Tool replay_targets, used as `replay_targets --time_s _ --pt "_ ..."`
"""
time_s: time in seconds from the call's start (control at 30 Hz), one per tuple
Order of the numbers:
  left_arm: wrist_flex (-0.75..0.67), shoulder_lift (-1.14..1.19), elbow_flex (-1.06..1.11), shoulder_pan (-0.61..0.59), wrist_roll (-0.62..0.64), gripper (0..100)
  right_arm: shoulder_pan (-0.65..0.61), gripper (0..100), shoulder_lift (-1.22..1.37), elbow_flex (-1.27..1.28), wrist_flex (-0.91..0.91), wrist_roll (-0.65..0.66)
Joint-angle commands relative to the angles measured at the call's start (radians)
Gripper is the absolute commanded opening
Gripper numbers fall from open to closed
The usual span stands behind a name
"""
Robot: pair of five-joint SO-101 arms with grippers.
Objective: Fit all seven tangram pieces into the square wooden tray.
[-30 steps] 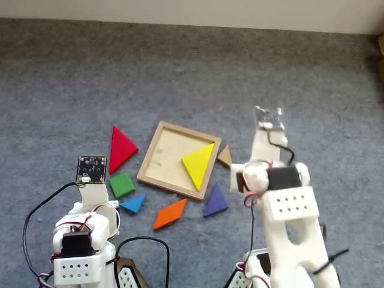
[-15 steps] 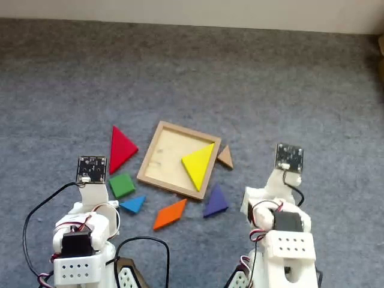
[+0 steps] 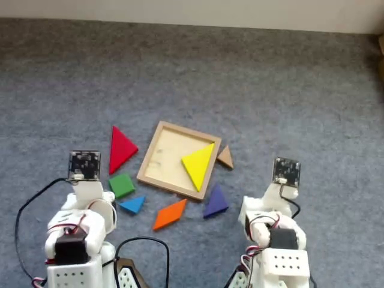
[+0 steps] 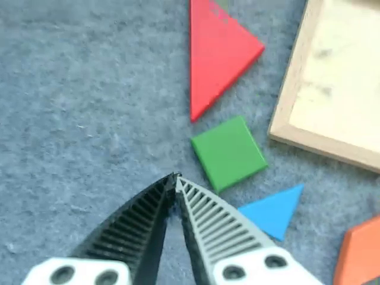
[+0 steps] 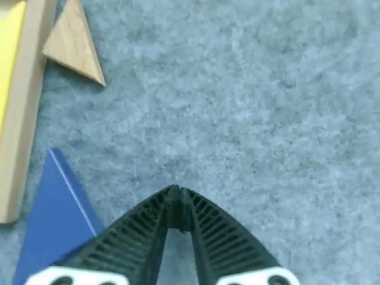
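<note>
Over fuzzy grey carpet (image 3: 240,78), left gripper (image 4: 176,178) and right gripper (image 5: 176,191) clenched, ribbed, empty.

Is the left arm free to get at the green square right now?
Probably yes. The left end effector, shut, sits over bare carpet just short of the green square, nothing between them. The red triangle and light blue triangle lie near the square without touching it.

Grey carpet (image 3: 240,72); perhaps pale wall (image 3: 180,9).
</note>
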Motion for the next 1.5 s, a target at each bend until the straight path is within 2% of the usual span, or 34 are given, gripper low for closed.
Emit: replay_targets --time_s 0.0,0.1,0.3,0.47,0.57,0.7,0.9,1.27,1.47 --pt "0.006 -0.028 -0.131 -0.016 -0.103 2 0.012 1.2 -0.061 0.05 -0.01 0.006" --pt "0.005 -0.027 -0.2 0.013 -0.334 2 0.012 1.2 -0.094 0.077 -0.01 0.006" --pt "-0.049 0.018 -0.286 0.074 -0.348 4 0.012 1.2 -0.14 0.102 -0.01 0.006" --pt "-0.066 0.363 -0.421 0.076 -0.348 13 0.012 1.2 -0.14 0.102 -0.01 0.009" --pt "-0.066 0.627 -0.544 0.077 -0.341 21 0.012 1.2 -0.14 0.102 -0.01 0.009" --pt "-0.087 0.964 -0.722 0.071 -0.242 29 0.012 1.2 -0.14 0.102 -0.01 0.009" --pt "-0.17 1.412 -0.947 0.073 -0.183 30 0.012 1.2 -0.14 0.102 -0.01 0.009" --pt "-0.17 2.046 -1.362 0.071 -0.087 30 0.012 1.2 -0.14 0.102 -0.01 0.008" --pt "-0.06 2.249 -1.547 0.07 -0.087 30 0.012 1.2 -0.14 0.102 -0.01 0.008"
